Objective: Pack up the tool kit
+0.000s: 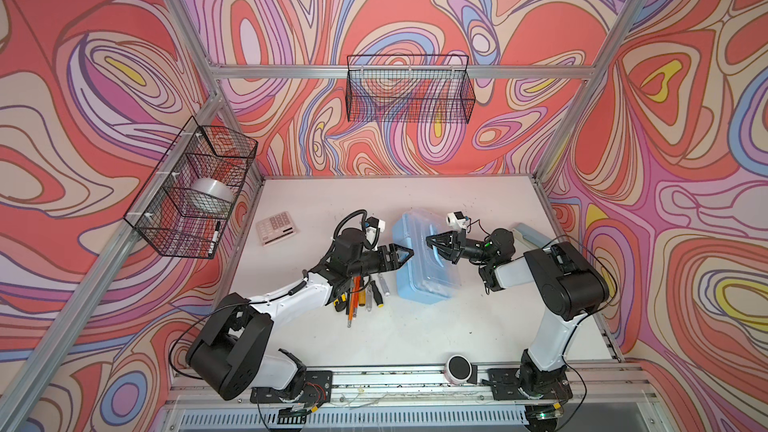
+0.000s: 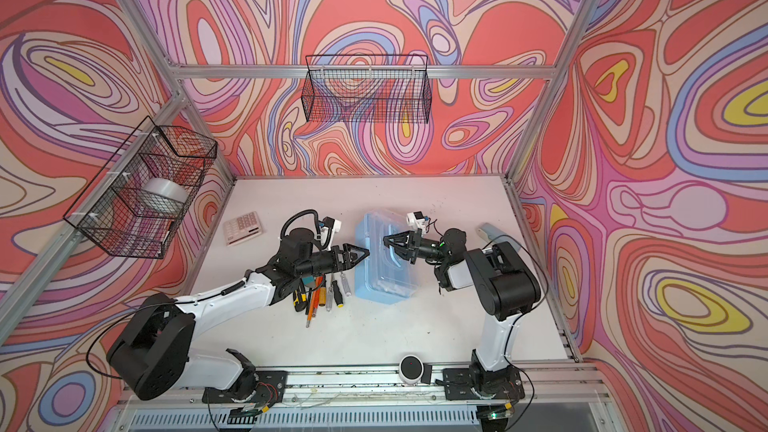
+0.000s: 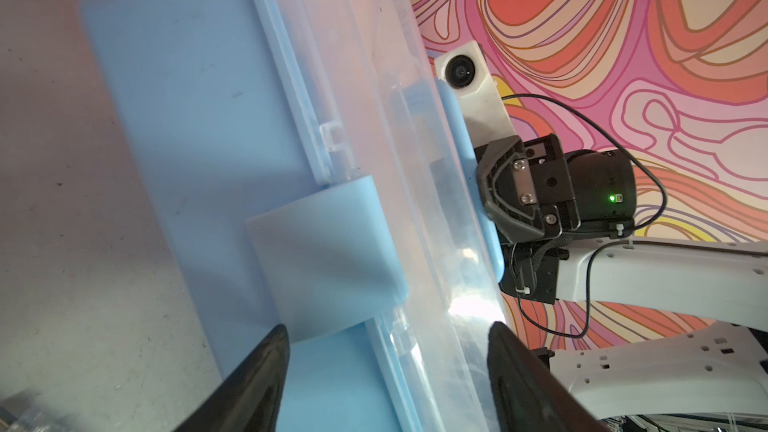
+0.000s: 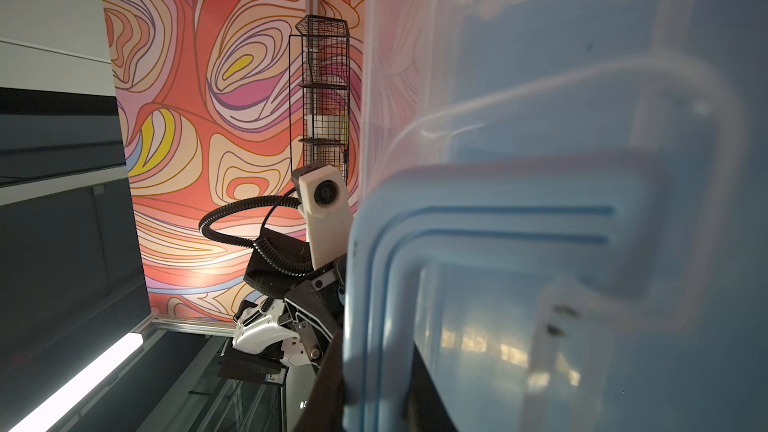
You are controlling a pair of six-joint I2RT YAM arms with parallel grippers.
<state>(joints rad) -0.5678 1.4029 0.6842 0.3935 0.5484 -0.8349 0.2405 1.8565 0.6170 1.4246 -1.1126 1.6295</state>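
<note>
beneath left arm, tools half-hidden; left jaws gape empty, right jaws pinch handle.

Tools part-hidden under L arm; case blurred.

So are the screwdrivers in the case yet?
No, the screwdrivers lie loose on the table beside the case.

A robot lab test cell: an aluminium frame and swirl-printed walls enclose a white table, with robot arms bolted to a rail along its front edge
</note>
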